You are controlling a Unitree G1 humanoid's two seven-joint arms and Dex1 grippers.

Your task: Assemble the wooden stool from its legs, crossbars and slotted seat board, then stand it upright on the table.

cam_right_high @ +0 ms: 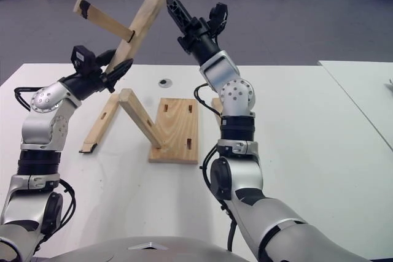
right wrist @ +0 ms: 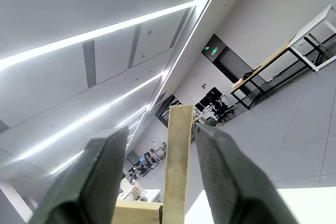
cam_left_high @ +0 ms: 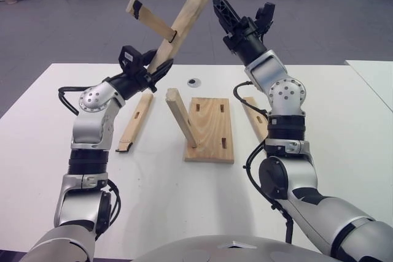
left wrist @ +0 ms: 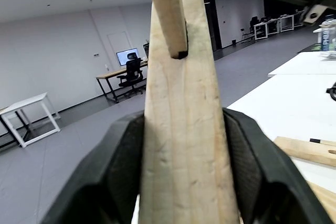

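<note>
Left eye view: left gripper [cam_left_high: 161, 69] clamps a pale wooden leg-and-crossbar [cam_left_high: 184, 19] aloft, seemingly offering its top to the spread-fingered right gripper [cam_left_high: 241, 11].

Right arm [cam_left_high: 285, 99] hides part of loose leg [cam_left_high: 258, 124]; left tool [cam_left_high: 161, 65] covers base of held leg [cam_left_high: 184, 23].

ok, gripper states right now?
Left gripper: shut on the leg, which has a crossbar slotted in.
Right gripper: open, holding nothing.
</note>
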